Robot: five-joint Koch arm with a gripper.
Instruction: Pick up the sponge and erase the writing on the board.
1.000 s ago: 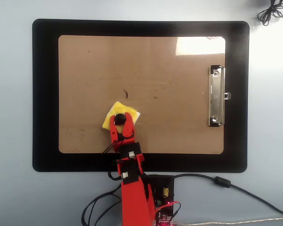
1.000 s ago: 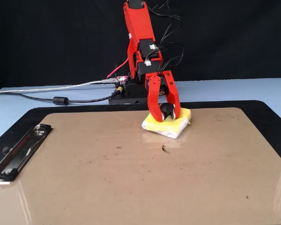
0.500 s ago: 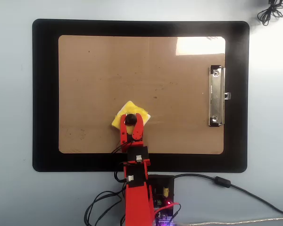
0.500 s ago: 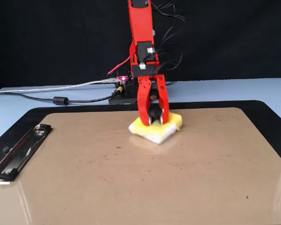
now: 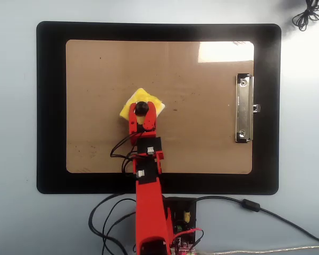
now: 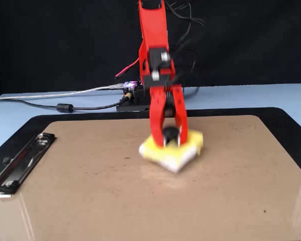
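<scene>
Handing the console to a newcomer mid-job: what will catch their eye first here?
The red arm reaching up from the bottom edge of the overhead view, its jaws shut on the black knob of the yellow sponge, which sits on the board left of centre. Next, the silver clip at the board's right end.

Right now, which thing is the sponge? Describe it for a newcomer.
Find the tan board on the black mat. Left of its middle in the overhead view, under the red gripper, sits the sponge: the only bright-yellow square, with a black knob.
</scene>
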